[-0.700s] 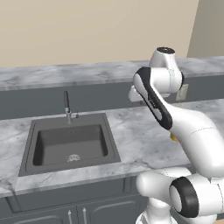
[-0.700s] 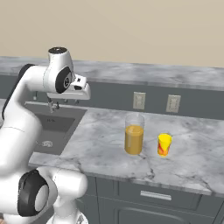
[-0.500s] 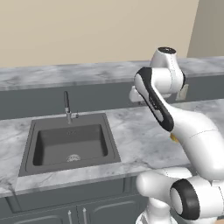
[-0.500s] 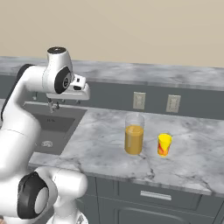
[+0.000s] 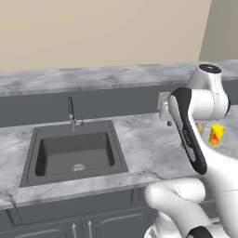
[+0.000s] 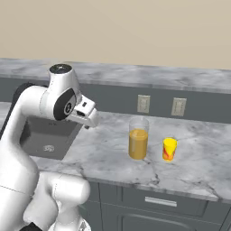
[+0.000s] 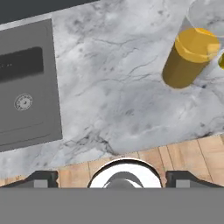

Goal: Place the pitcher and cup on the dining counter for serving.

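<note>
**Pitcher and cup wait on the lower worktop, pincer spread above it**

The pitcher (image 6: 138, 143) stands upright on the lower marble worktop (image 6: 108, 155), right of the sink (image 6: 44, 137) and nearer the worktop's front edge than its back wall. The cup (image 6: 169, 149) stands just beside it on the right, apart from it, also upright. The dining counter (image 6: 135, 76) runs along behind, raised above the worktop, with two wall outlets (image 6: 143, 103) on its dark front panel.

The gripper (image 7: 112, 177) hangs over the worktop between the sink and the pitcher, spread wide and holding nothing. In the hand view its finger tips (image 7: 41, 177) stand far apart at the bottom, with the pitcher (image 7: 189, 57) toward the upper right corner and the sink (image 7: 26, 83) along the left edge. The faucet (image 5: 71, 114) rises at the sink's back rim.
</note>
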### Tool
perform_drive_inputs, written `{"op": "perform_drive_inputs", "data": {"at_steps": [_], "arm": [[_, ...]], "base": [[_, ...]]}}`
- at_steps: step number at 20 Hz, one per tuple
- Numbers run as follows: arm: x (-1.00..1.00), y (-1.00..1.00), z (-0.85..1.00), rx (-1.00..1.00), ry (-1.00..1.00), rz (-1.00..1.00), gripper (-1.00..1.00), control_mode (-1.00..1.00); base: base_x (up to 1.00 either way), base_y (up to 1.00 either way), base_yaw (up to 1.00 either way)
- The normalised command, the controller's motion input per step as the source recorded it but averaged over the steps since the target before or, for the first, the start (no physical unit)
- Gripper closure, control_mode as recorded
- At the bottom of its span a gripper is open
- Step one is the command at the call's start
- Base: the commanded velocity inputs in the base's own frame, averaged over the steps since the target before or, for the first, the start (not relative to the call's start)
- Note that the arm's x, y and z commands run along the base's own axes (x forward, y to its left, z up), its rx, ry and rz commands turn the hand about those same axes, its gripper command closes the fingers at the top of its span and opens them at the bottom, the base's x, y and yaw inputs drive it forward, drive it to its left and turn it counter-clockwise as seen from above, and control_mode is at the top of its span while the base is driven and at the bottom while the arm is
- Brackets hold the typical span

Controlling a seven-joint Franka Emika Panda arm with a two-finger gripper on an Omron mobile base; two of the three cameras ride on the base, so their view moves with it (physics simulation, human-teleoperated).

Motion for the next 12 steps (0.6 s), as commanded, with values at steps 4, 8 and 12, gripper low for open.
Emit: {"op": "perform_drive_inputs", "data": {"at_steps": [4, 8, 12], "arm": [[-0.79, -0.99, -0.31, 0.09, 0.00, -0.37, -1.00, -1.00], [-0.27, -1.00, -0.27, 0.16, 0.00, -0.36, -1.00, -1.00], [0.24, -0.97, -0.17, 0.07, 0.03, -0.14, -1.00, -1.00]], "base": [[0.00, 0.00, 0.00], [0.00, 0.00, 0.00], [0.00, 0.00, 0.00]]}}
